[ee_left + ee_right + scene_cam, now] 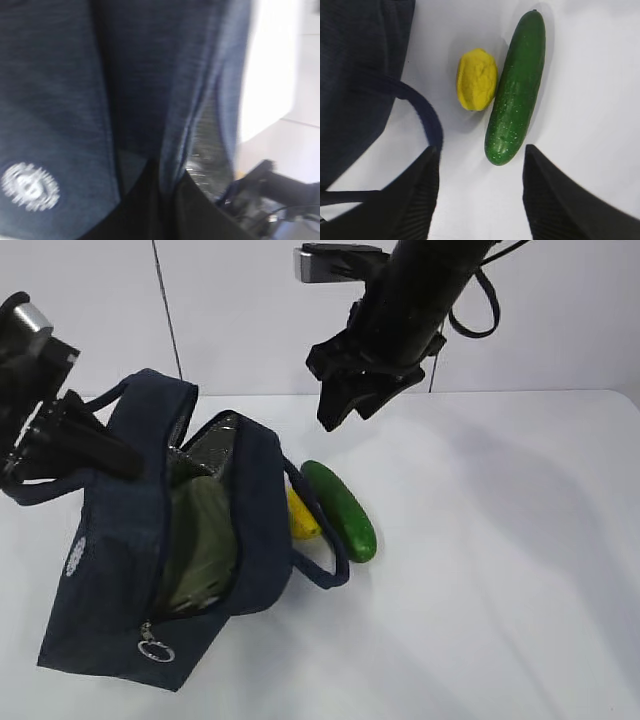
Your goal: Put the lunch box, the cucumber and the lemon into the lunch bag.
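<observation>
The bag point(120, 570) lies on the white counter point(500, 570) with its mouth gaping, and the box point(200, 540) sits inside it, its pale green lid showing through the opening. The left pincer point(95, 450) is closed on the bag's fabric at its upper left edge. Just right of the bag lies the lemon point(476, 79), and touching the lemon's far side, the cucumber point(516, 87). Above them, clear of the bag, the right pincer point(477, 192) hangs open and empty.
</observation>
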Tool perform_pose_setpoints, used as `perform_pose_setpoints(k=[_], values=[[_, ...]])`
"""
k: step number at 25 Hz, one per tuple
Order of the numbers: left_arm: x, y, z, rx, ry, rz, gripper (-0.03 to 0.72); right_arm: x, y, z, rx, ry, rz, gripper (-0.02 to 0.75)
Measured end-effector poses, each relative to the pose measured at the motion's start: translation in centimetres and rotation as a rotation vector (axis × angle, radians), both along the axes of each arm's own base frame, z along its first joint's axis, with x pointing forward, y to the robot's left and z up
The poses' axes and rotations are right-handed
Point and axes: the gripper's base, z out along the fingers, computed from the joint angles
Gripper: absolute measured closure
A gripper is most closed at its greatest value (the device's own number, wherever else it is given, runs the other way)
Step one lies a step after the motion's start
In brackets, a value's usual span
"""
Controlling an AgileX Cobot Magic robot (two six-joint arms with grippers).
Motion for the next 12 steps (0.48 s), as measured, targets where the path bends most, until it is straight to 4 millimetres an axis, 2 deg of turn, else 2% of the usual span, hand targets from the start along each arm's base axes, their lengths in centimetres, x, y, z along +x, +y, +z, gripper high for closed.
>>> perform_pose_setpoints(k=[7,12], values=[[-0.4,2.1,-1.0,0.167,0.071,0.007,0.688,0.0,-0.6,0.3,-0.045,-0.010,-0.054,0.349],[-1.1,2.9,-0.8,0.266,0.085,0.006,0.688,0.1,-0.6,0.3,-0.052,-0.012,-0.056,0.349]])
